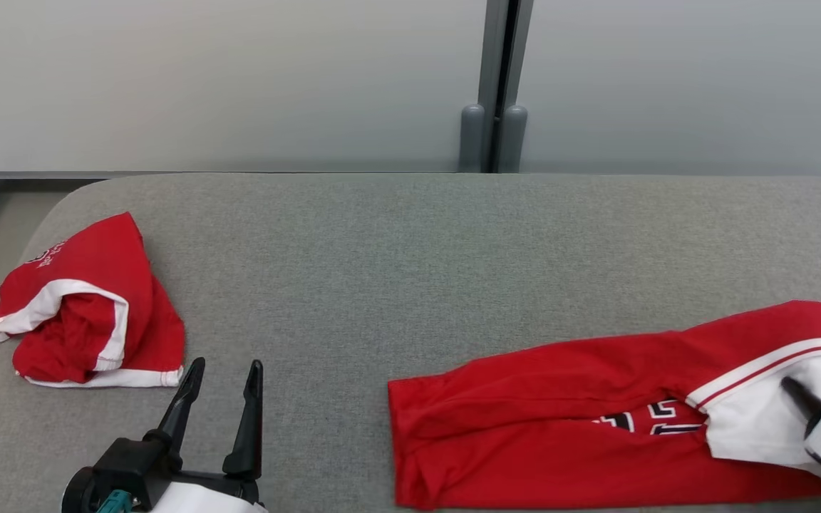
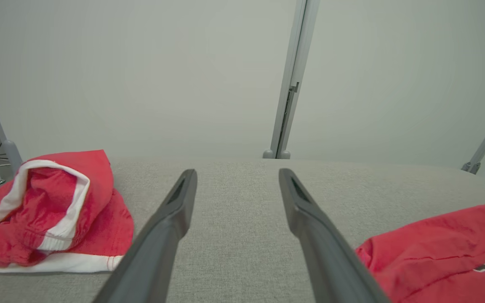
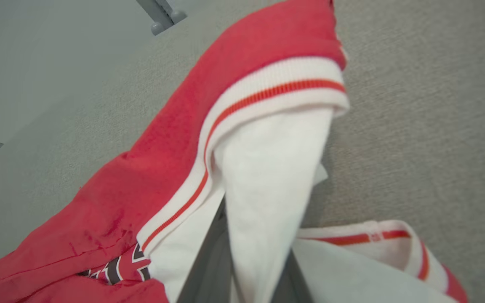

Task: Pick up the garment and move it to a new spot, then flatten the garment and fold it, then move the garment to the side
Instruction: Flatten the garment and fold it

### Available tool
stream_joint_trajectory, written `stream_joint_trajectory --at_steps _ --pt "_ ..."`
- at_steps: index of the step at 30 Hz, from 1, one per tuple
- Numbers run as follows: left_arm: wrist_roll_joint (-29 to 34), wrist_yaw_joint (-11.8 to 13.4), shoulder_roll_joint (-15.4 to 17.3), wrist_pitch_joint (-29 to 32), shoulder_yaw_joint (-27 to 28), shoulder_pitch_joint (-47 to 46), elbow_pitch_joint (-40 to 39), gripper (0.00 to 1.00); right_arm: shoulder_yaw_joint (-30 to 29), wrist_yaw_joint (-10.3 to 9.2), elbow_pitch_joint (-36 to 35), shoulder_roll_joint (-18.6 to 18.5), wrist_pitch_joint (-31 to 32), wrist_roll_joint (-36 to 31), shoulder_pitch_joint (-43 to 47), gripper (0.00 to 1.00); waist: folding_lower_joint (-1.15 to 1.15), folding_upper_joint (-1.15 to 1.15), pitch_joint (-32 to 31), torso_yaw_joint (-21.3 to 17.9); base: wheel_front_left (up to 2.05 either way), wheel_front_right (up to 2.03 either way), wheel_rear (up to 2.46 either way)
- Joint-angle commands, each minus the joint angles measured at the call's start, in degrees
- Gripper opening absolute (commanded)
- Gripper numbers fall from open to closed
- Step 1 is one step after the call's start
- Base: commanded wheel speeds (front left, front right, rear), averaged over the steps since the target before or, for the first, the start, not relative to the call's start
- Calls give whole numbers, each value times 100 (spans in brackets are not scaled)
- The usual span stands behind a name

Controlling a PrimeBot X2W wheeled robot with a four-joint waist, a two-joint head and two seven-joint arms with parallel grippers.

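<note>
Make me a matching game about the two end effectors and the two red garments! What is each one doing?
Things:
1. left end effector
2. right end effector
3. left garment
4. right garment

States:
A. stretched out long
B. open, holding nothing
C. bunched in a heap
D. shut on a garment

Pairs: 1-B, 2-D, 3-C, 4-A
</note>
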Motion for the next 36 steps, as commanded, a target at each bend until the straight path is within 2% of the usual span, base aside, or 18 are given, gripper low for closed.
stream_joint_trajectory --at_steps 1,5,11,18,21,26,33,35,36 --pt "47 -32 4 -8 12 -9 -7 100 -114 3 -9 -122 -71 -70 -54 0 0 0 8 -119 0 0 0" --pt "55 -52 -35 -8 4 -41 35 100 -341 3 -225 -384 -231 -442 -28 0 0 0 -6 -266 0 0 0" --pt "52 -109 -99 -8 -12 -36 125 100 -320 4 -1308 -197 -122 -861 179 0 0 0 -60 -340 0 0 0" --pt "18 -185 -122 14 -101 -166 292 100 92 4 -2749 429 564 -1125 374 0 0 0 -58 -100 0 0 0" --pt "11 -225 -134 25 -146 -239 369 100 456 4 -3090 723 839 -956 367 0 0 0 5 107 0 0 0" --pt "21 -300 -205 26 -238 -442 485 100 874 4 -2950 1031 1068 -877 320 0 0 0 64 515 0 0 0" --pt "27 -352 -287 8 -300 -559 646 100 1034 4 -2105 1359 1158 -962 126 0 0 0 153 850 0 0 0" --pt "20 -363 -291 4 -284 -584 677 100 1059 4 -1915 1425 1176 -1020 73 46 0 0 159 876 0 0 0" --pt "18 -360 -297 7 -281 -594 688 100 1073 4 -1858 1458 1134 -1011 39 100 0 0 160 881 0 0 0"
